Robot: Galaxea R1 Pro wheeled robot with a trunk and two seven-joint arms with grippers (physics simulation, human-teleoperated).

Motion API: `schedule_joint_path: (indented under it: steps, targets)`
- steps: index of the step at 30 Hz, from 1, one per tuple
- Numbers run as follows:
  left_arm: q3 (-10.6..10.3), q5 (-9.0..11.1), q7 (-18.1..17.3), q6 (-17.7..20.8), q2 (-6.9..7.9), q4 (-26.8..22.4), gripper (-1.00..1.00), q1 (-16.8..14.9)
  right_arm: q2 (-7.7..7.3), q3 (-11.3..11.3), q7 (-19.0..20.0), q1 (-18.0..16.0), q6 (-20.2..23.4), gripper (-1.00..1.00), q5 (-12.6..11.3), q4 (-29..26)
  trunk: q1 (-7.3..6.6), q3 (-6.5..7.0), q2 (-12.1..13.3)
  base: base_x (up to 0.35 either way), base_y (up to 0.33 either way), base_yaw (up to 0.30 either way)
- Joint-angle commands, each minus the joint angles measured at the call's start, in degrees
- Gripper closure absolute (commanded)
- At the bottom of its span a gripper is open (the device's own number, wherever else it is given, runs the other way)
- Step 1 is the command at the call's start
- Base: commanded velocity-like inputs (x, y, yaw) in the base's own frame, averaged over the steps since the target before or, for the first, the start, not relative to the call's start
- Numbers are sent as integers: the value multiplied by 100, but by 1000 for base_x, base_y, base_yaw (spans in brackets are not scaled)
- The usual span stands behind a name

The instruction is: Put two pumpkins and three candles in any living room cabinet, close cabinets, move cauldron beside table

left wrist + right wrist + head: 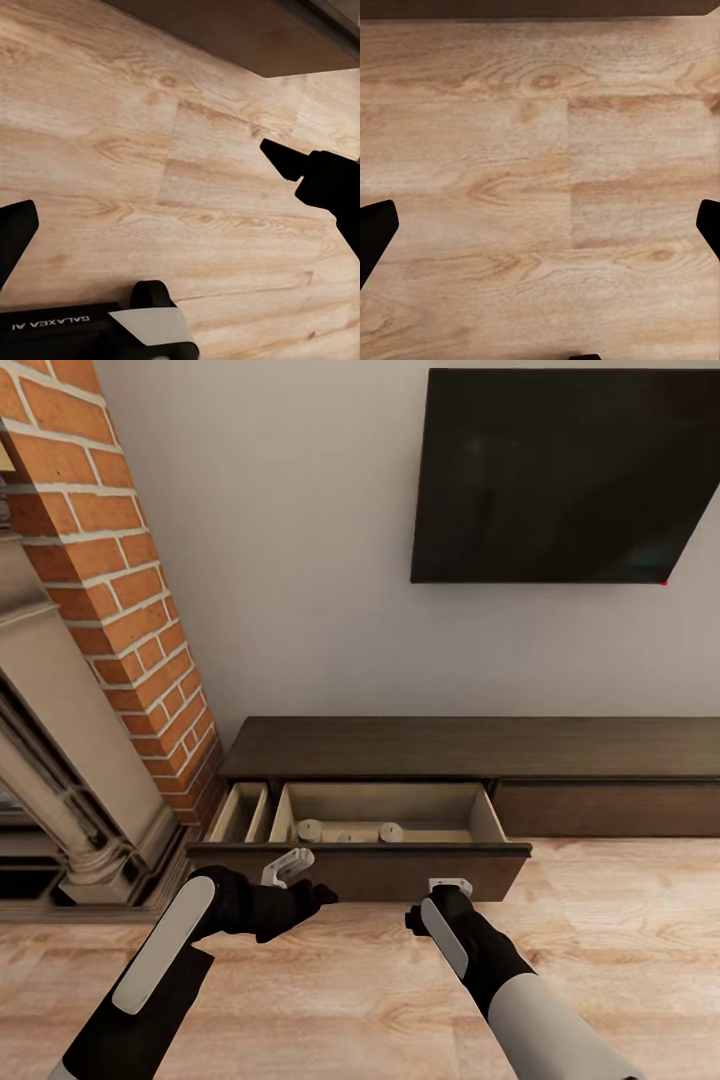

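Head view: the low dark-brown cabinet point(470, 745) stands against the wall beneath a television point(565, 475), its left drawer point(385, 830) pulled out. Three beige candles point(310, 830) lie on the drawer floor. The left gripper point(325, 895) and right gripper point(415, 920) hover over the wood-plank floor point(600, 940) just before the drawer front, each with fingers spread wide and empty. A brick fireplace point(120, 610) stands to the left.
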Motion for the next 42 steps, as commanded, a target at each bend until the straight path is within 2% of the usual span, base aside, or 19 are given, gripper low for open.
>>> schedule_joint_path:
  steps: [1, 4, 12, 23, 33, 38, 42]
  targets:
    - [-5, 50, 60, 5, 2, -6, -100, -6, -4, 22, -56, -4, 11, -100, -60, -6, 22, -23, -44, 0, 0, 0]
    - [15, 45, 65, 3, 6, -6, -100, -6, -9, 20, -55, -4, 11, -100, -60, -6, 88, -77, -164, 0, 0, 0]
    - [70, 52, 70, 2, -2, -6, -100, -6, -22, 11, 27, -4, 11, -100, -60, -6, 88, -77, -164, -163, 0, 0]
    - [48, 50, 84, -9, -5, -6, -100, -6, -22, 18, 31, -4, 11, -100, -60, -6, 330, -275, -606, -53, 0, 0]
    - [7, 31, 98, -18, -2, -6, -100, -6, -28, 21, 46, -4, 7, -100, -60, -6, 549, -454, -1007, -279, 0, 0]
    - [4, 27, 118, -23, -2, -6, -100, -6, -31, 24, 363, -4, 9, -100, -60, -6, 659, -544, -1207, -167, 0, 0]
    - [9, 27, 316, -31, -6, 7, -100, -6, -31, 0, 578, -4, 4, -100, -56, -6, 747, -616, -1368, -32, 0, 0]
